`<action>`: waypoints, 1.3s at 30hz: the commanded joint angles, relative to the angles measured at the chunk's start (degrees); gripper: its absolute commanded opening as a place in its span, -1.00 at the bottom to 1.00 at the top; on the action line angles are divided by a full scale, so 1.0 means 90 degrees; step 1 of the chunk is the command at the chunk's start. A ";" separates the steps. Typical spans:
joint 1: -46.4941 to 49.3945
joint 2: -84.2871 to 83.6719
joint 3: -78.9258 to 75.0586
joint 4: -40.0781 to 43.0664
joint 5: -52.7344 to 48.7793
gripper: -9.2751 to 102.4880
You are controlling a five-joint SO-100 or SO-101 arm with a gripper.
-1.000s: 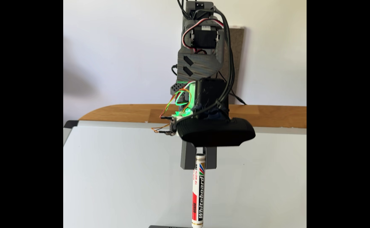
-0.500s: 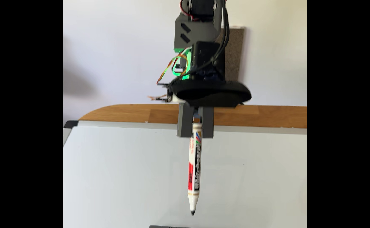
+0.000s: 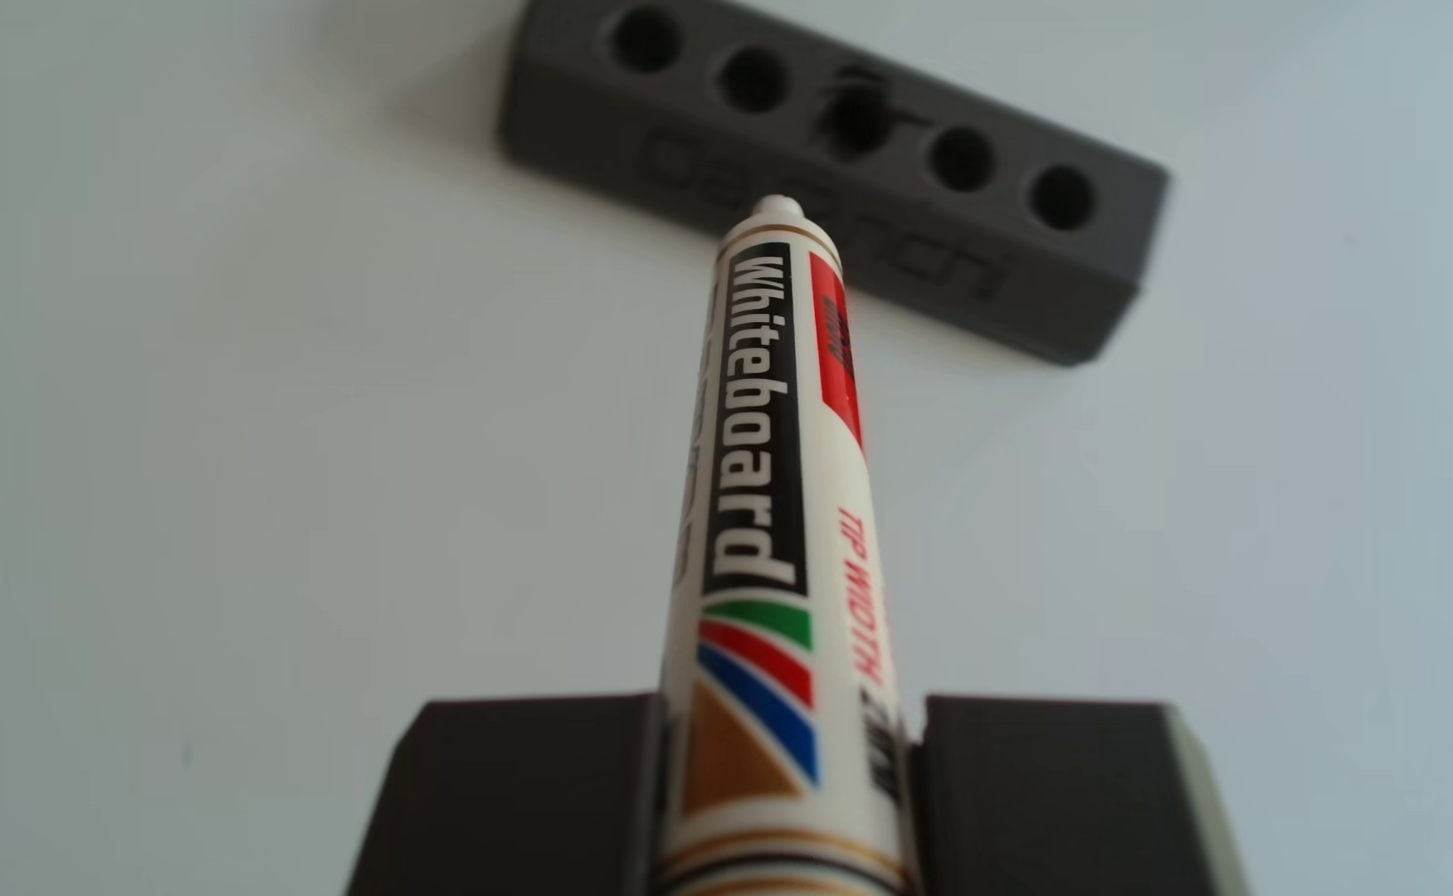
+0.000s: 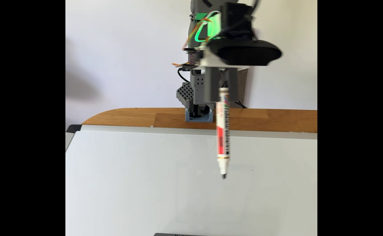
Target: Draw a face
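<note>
Since earlier our gripper (image 4: pixel 222 95), clamped on the marker (image 4: pixel 222 133), lifted and swung right; we should lower straight onto the whiteboard (image 4: pixel 140 181), pressing lightly.

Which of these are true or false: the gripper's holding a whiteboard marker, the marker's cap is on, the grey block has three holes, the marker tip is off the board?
1. The gripper holds a whiteboard marker. True.
2. The marker is capped. False: its dark tip is bare in the fixed view.
3. The grey block has three holes. False: it has five in a row.
4. The marker tip hangs above the whiteboard. True, as far as the blur shows.
</note>
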 commanded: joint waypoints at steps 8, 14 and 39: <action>-0.1084 0.0371 -0.0352 0.0459 -0.2402 -0.85; -0.1055 0.0352 0.0762 0.0430 -0.4795 -0.85; -0.0068 -0.0869 0.1387 -0.0850 -0.5957 -0.85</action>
